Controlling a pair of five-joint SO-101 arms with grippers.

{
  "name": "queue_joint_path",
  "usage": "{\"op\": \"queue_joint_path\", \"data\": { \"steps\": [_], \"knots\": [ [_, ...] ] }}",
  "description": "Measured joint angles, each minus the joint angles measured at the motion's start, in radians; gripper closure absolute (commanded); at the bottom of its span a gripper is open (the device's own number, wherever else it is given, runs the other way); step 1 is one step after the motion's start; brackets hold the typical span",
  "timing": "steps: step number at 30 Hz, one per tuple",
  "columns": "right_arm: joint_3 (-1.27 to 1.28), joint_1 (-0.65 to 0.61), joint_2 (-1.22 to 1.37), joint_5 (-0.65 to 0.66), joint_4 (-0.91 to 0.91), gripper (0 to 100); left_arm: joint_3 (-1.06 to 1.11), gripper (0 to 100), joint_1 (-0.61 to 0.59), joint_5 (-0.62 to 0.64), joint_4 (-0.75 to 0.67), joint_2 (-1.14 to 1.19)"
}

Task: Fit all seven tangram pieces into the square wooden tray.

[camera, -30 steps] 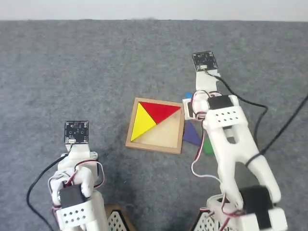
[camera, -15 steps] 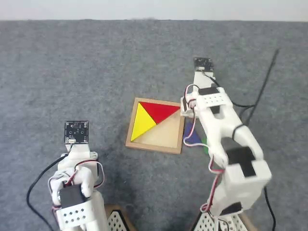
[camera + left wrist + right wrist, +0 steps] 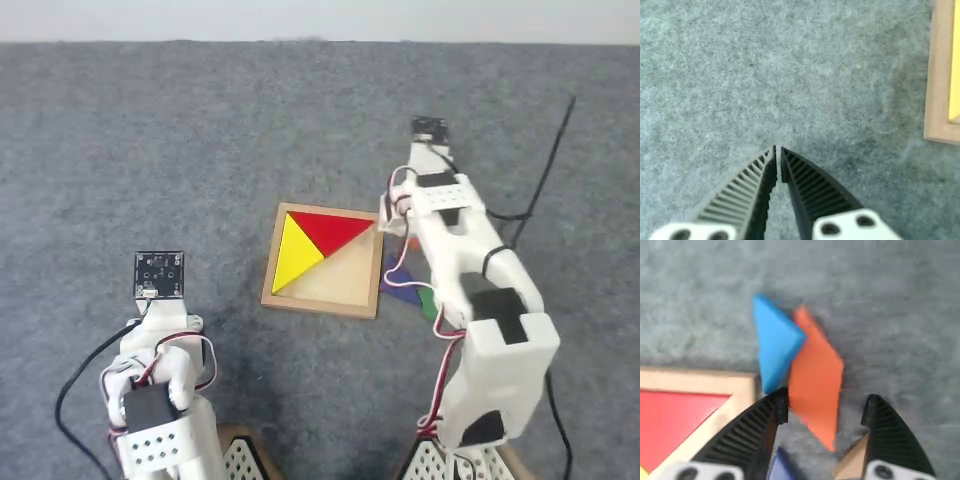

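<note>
Square wooden tray (image 3: 322,303) on grey bench (image 3: 150,150) holds red triangle (image 3: 330,230) and yellow triangle (image 3: 293,260); right gripper (image 3: 827,400) spread astride orange parallelogram (image 3: 815,375) just outside the rim, likely for pickup; left gripper (image 3: 778,150) pressed together, parked well apart.

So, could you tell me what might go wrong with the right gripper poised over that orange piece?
1. The open right gripper straddles the orange piece, but the blue triangle lies against its edge; closing may catch or shove both.
2. One finger sits right by the tray corner; descending could knock the rim and shift the tray.
</note>
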Motion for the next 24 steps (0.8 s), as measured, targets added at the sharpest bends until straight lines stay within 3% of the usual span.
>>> {"op": "queue_joint_path", "data": {
  "steps": [9,24],
  "knots": [
    [-0.044,0.091,0.003,-0.005,0.077,74.3,0.0,98,0.0,0.0,0.0,0.0],
    [-0.048,0.084,-0.086,0.08,0.146,74.5,0.0,98,0.0,0.0,0.0,0.0]
  ]
}}
